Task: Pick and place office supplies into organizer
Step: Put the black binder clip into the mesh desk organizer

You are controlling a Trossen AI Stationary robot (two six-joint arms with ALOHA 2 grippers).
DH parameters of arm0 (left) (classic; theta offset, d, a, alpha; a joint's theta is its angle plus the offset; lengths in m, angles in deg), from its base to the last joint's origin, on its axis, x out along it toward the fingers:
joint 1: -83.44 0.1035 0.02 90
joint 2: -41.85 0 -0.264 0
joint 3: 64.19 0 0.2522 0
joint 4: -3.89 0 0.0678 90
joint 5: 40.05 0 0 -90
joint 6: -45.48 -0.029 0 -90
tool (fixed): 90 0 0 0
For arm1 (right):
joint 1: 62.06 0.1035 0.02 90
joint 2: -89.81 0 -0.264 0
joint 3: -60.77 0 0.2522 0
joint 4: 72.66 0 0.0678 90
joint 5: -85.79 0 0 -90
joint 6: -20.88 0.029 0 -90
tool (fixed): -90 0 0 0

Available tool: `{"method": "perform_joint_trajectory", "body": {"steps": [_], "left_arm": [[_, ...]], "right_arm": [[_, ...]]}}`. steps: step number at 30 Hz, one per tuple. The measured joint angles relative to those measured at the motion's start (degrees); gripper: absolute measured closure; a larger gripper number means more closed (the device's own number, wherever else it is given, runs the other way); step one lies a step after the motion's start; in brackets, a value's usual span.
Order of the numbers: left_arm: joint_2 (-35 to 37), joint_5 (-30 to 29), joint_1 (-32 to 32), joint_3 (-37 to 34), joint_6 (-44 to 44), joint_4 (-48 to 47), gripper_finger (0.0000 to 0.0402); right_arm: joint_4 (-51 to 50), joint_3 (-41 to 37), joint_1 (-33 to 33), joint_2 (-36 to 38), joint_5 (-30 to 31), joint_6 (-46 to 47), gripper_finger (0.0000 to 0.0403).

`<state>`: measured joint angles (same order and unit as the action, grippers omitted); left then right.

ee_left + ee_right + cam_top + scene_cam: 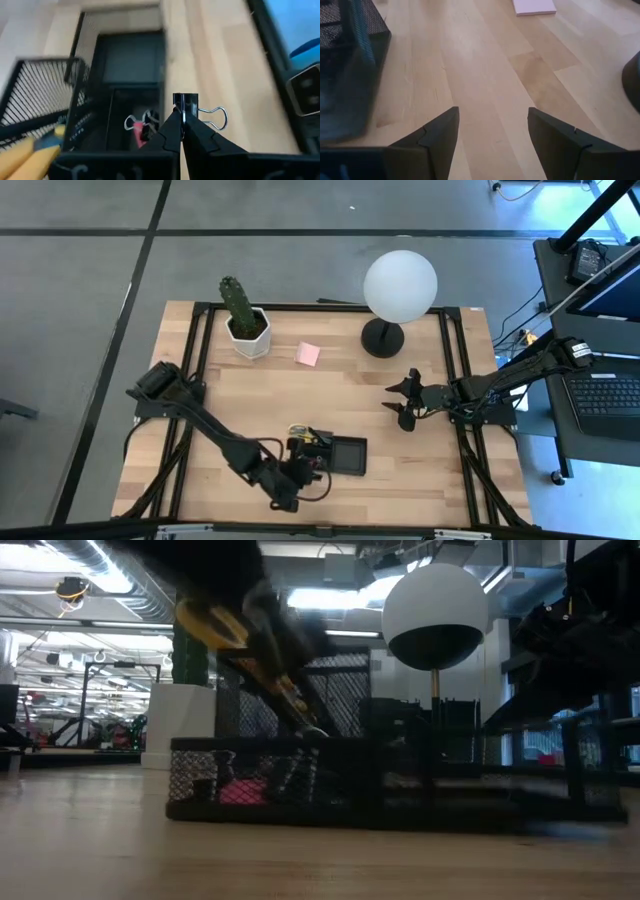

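Note:
The black mesh organizer (340,454) stands near the table's front edge. Yellow-handled scissors (222,628) stand slanted in it, and a binder clip (136,123) lies in one compartment beside a small pink-red eraser (136,140). My left gripper (181,125) hangs just over the organizer's near side, shut on another black binder clip (186,103). The pink sticky-note pad (308,354) lies flat on the table farther back. My right gripper (405,402) waits open at the table's right side, with nothing between its fingers (440,135). My left gripper pinches the binder clip between its two fingertips, at the lower part of its black body (182,114). The fingers slant downward. The body sticks out past the tips, and one wire handle (216,116) juts to the side. The clip hangs clear above the organizer.
A potted cactus (243,315) stands at the back left. A white globe lamp (400,285) on a round black base (382,338) stands at the back right. Bare wood lies between the organizer and the pad.

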<state>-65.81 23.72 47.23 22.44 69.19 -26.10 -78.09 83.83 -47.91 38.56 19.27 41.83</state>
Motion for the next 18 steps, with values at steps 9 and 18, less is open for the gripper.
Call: {"method": "perform_joint_trajectory", "body": {"steps": [9,18], "left_arm": [[-0.93,-2.66,0.7,-0.06,3.22,-3.78,0.0398],[-0.93,-2.67,2.18,-0.06,4.22,-5.26,0.0398]], "right_arm": [[0.07,0.0,0.0,0.0,-0.02,-0.19,0.0167],[0.05,0.0,0.0,0.0,-0.02,-0.29,0.0167]]}}
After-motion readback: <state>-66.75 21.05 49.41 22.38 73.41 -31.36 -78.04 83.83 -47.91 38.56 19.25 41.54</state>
